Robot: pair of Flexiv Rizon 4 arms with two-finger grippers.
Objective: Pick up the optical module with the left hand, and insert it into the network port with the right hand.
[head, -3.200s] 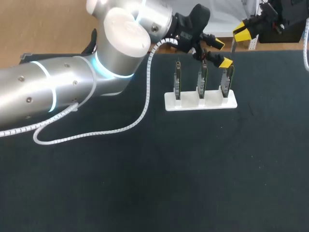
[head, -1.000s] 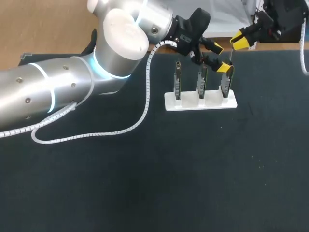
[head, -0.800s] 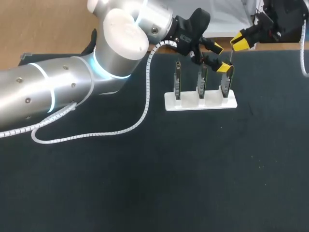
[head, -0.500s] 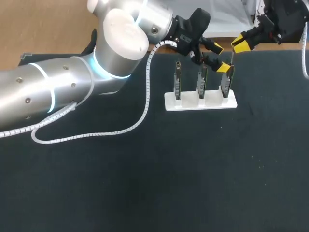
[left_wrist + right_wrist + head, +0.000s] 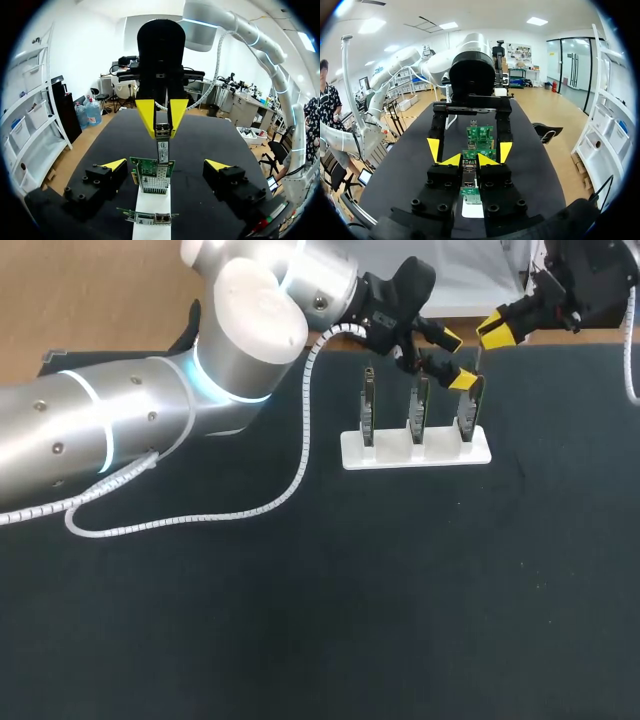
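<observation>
A white rack [image 5: 400, 453] at the far side of the table holds three upright green network boards; the right-hand one [image 5: 466, 418] is also the board [image 5: 152, 177] standing between my left gripper's fingers. My left gripper [image 5: 457, 358] [image 5: 165, 165] is open, straddling that board's top without touching it. My right gripper [image 5: 497, 328] [image 5: 469, 160] is shut on the slim optical module [image 5: 479, 352] [image 5: 163, 147] [image 5: 469, 177]. The module hangs from the right gripper, its lower end at the board's port edge.
The dark table mat [image 5: 330, 600] stretches bare in front of the rack. My left arm's white spiral cable [image 5: 250, 508] loops down onto the mat left of the rack. The other two boards [image 5: 368, 410] stand left of the right-hand one.
Since the earliest frame my right gripper has come lower with the module, nearer the right-hand board, and my left gripper has sunk slightly. In the last second almost nothing moved.
</observation>
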